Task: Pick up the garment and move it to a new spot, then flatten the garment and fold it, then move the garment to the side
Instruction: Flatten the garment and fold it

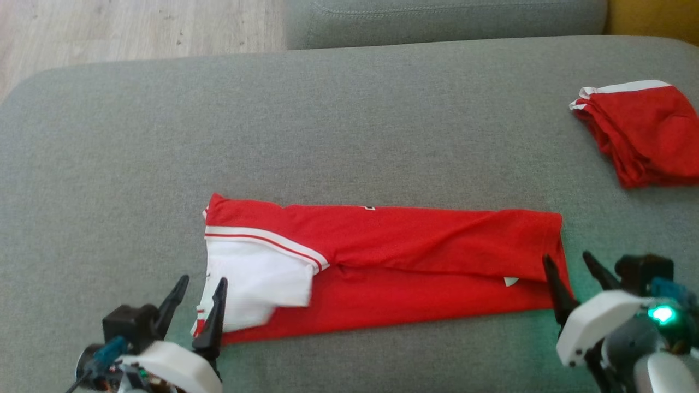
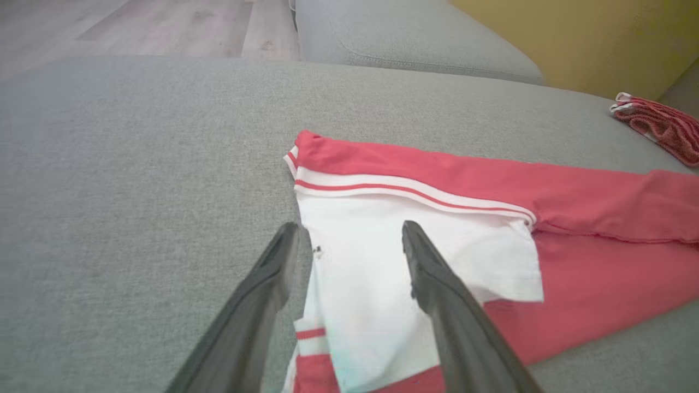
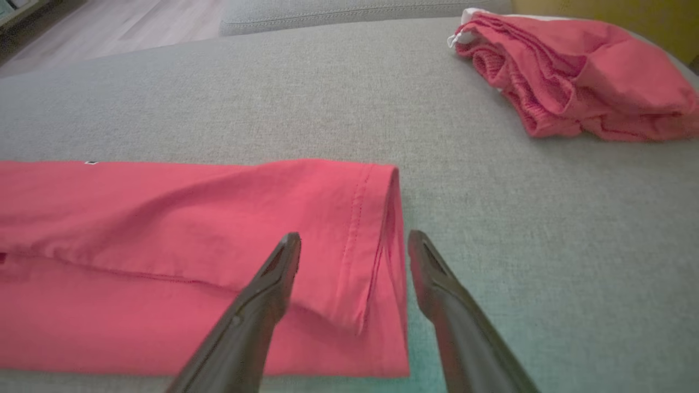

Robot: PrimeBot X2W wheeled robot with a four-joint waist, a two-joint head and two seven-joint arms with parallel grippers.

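Head view, garment: the red garment (image 1: 415,256) lies folded into a long band across the near middle of the grey sofa seat (image 1: 349,125), its white sleeve (image 1: 256,278) at the robot's left end.
Head view, surroundings: a second red garment (image 1: 644,131), folded with a white edge, sits well apart at the far right; a back cushion (image 1: 437,19), wood floor (image 1: 136,27) and yellow wall (image 1: 655,19) lie beyond. Nothing stands between the grippers and the band.
Head view, grippers: left gripper (image 1: 202,284) at the band's left end, one finger over the lower corner; right gripper (image 1: 567,259) at the right end, one finger over the hem. Both spread.

Left wrist view, extra detail: the white sleeve (image 2: 437,240) with its red-striped trim, and a small dark speck by the sleeve's edge.
Left wrist view, gripper: left gripper (image 2: 349,229), fingers wide apart, straddles the sleeve's outer edge and grasps nothing; contact with the cloth cannot be told.

Right wrist view, extra detail: the garment's (image 3: 191,218) stitched hem and layered end, and the folds of the second red garment (image 3: 579,76).
Right wrist view, gripper: right gripper (image 3: 355,237), fingers wide apart, one over the red cloth, one over bare sofa beside the hem; nothing held.
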